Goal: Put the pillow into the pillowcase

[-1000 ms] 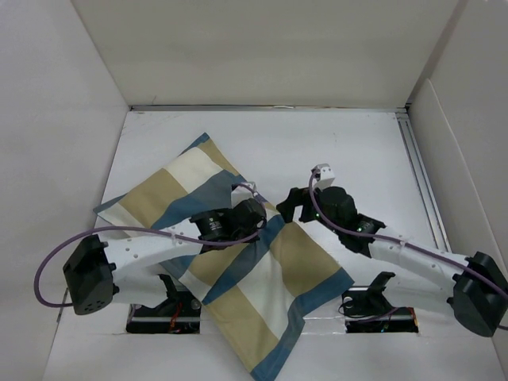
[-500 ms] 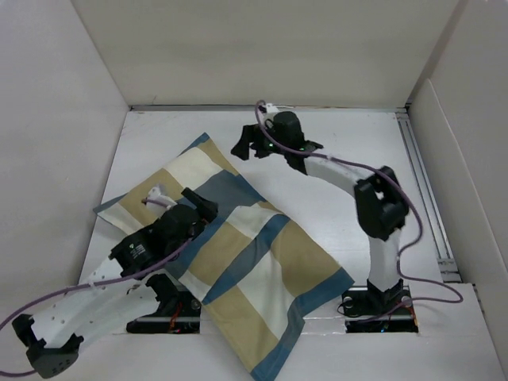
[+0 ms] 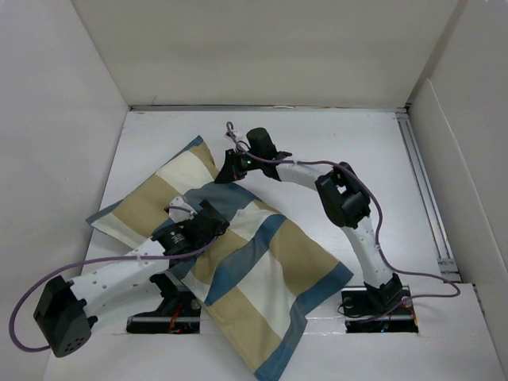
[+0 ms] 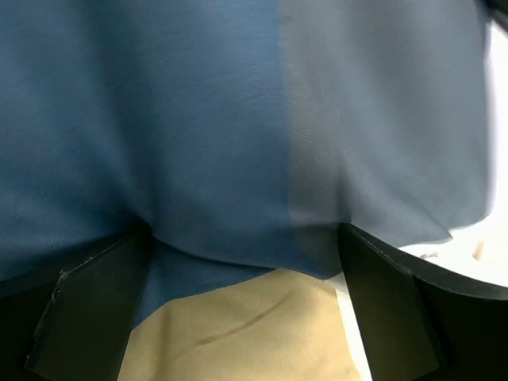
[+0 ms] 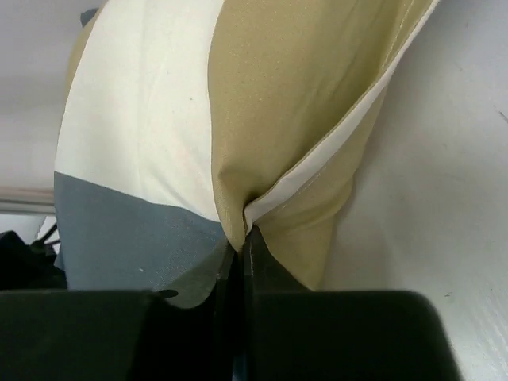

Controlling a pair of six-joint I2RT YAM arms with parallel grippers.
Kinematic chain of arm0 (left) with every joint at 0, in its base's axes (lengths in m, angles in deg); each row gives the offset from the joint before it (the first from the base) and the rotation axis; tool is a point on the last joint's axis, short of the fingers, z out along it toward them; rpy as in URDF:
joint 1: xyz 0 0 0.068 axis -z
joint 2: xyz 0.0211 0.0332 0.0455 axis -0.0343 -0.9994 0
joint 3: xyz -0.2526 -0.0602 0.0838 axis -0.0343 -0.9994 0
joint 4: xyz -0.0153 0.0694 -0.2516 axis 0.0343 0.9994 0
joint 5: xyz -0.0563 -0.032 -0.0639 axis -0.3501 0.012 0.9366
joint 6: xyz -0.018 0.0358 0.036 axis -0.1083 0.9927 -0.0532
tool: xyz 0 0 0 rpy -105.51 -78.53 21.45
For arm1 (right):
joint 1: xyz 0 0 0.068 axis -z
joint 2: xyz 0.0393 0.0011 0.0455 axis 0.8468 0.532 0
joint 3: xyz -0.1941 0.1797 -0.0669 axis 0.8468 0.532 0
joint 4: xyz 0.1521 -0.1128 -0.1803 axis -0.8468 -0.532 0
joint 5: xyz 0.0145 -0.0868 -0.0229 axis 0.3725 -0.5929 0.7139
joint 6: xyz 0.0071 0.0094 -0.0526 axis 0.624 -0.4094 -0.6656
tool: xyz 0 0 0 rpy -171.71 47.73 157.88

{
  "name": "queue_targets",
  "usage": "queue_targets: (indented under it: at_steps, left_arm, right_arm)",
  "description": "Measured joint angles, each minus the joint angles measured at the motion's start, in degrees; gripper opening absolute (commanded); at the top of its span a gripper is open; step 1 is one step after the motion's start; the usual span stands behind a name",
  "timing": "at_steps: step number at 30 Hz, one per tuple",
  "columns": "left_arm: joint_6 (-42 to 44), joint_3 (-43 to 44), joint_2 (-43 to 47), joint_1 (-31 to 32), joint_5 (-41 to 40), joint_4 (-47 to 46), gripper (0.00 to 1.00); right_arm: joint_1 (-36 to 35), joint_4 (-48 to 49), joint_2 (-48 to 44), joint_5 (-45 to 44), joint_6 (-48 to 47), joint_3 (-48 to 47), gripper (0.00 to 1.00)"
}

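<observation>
The pillowcase (image 3: 266, 274), in big blue, tan and cream checks, lies plump and diagonal from the table's left to its near middle. The pillow is hidden. My right gripper (image 3: 225, 173) reaches over to the case's far edge and is shut on a pinched fold of tan fabric (image 5: 238, 210); a white strip (image 5: 317, 159) shows in that fold. My left gripper (image 3: 213, 225) rests low on the case's middle, open. In its wrist view the fingers (image 4: 79, 317) stand wide apart with blue cloth (image 4: 198, 119) and tan cloth (image 4: 238, 333) between them, nothing pinched.
White walls (image 3: 63, 119) box the white table (image 3: 365, 159) on three sides, with a metal rail (image 3: 421, 175) along the right. The arm bases (image 3: 378, 305) sit at the near edge, and the case's near corner overhangs between them.
My right arm swung left and down to the case's far edge and shut on the fabric. My left arm moved a little onto the case, opening.
</observation>
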Motion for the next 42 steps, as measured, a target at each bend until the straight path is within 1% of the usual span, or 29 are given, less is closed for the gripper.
queue_targets:
  at_steps: [2, 5, 7, 11, 12, 13, 15, 16, 18, 19, 20, 22, 26, 27, 29, 32, 34, 36, 39, 42]
  left_arm:
    - [2.5, -0.6, -2.1, 0.0, 0.2, -2.9, 1.0]
    - [7.0, -0.4, -4.7, -0.1, 1.3, -7.0, 1.0]
    - [10.3, 0.9, -7.1, -0.2, 3.1, -9.8, 1.0]
    - [17.7, 6.0, -13.8, -0.3, 7.3, -16.5, 1.0]
    - [19.4, 7.7, -15.8, -0.3, 8.6, -18.6, 1.0]
    - [21.0, 9.2, -17.7, -0.3, 9.7, -20.6, 1.0]
    - [23.7, 11.4, -21.0, -0.3, 12.0, -24.7, 1.0]
    - [24.7, 11.9, -22.3, -0.3, 12.9, -26.4, 1.0]
    - [26.5, 12.4, -24.0, -0.3, 14.8, -28.6, 1.0]
    - [27.4, 12.7, -24.6, -0.4, 15.7, -29.1, 1.0]
    - [28.2, 13.2, -25.1, -0.5, 16.5, -29.1, 1.0]
    - [29.8, 15.4, -25.7, -0.5, 17.6, -28.3, 1.0]
    - [32.9, 23.5, -25.5, -1.7, 18.6, -25.7, 1.0]
    - [33.6, 25.6, -25.3, -3.2, 19.7, -25.8, 1.0]
    - [34.8, 28.3, -25.1, -9.6, 24.4, -26.9, 1.0]
    - [36.1, 31.8, -27.8, -21.9, 29.8, -28.2, 1.0]
    - [36.4, 33.2, -30.9, -27.5, 31.5, -29.6, 1.0]
    - [36.6, 33.1, -33.4, -31.4, 33.9, -30.1, 1.0]
    - [36.5, 32.0, -35.9, -36.4, 37.8, -31.5, 1.0]
    - [36.5, 29.2, -36.8, -41.9, 41.7, -35.4, 1.0]
  right_arm:
    - [-0.1, 2.0, -0.2, 0.7, 1.3, 1.6, 0.0]
    - [2.3, 7.7, -4.0, -0.1, 3.3, 11.4, 0.0]
    - [5.4, 9.6, -9.7, -1.0, 4.1, 20.5, 0.0]
    - [14.3, 9.3, -24.7, -4.2, 3.8, 36.8, 0.0]
    - [16.6, 9.1, -28.3, -5.0, 3.6, 40.2, 0.06]
    - [18.4, 8.9, -31.0, -5.8, 3.2, 42.7, 0.16]
    - [21.6, 8.1, -35.0, -7.1, 2.4, 46.0, 0.4]
    - [22.5, 8.0, -36.0, -7.5, 2.0, 46.7, 0.58]
    - [23.6, 7.6, -36.7, -7.7, 1.2, 47.3, 0.71]
    - [24.2, 7.4, -36.9, -7.6, 1.0, 47.6, 0.87]
    - [24.6, 7.2, -37.3, -7.4, 0.9, 48.2, 1.0]
    - [26.0, 6.1, -39.5, -7.9, 0.7, 49.9, 1.0]
    - [30.7, 3.7, -45.3, -11.3, 0.7, 50.8, 1.0]
    - [31.9, 3.7, -46.1, -12.2, 0.7, 50.1, 1.0]
    - [33.0, 3.9, -45.2, -13.3, 0.7, 47.4, 1.0]
    - [33.0, 5.0, -37.5, -13.4, 1.2, 39.1, 1.0]
    - [32.9, 5.9, -30.3, -12.8, 2.4, 33.1, 1.0]
    - [32.9, 7.4, -23.2, -11.4, 4.1, 28.7, 1.0]
    - [33.0, 8.2, -13.9, -9.5, 6.6, 24.7, 1.0]
    - [33.4, 10.3, -8.7, -6.7, 9.1, 21.6, 1.0]
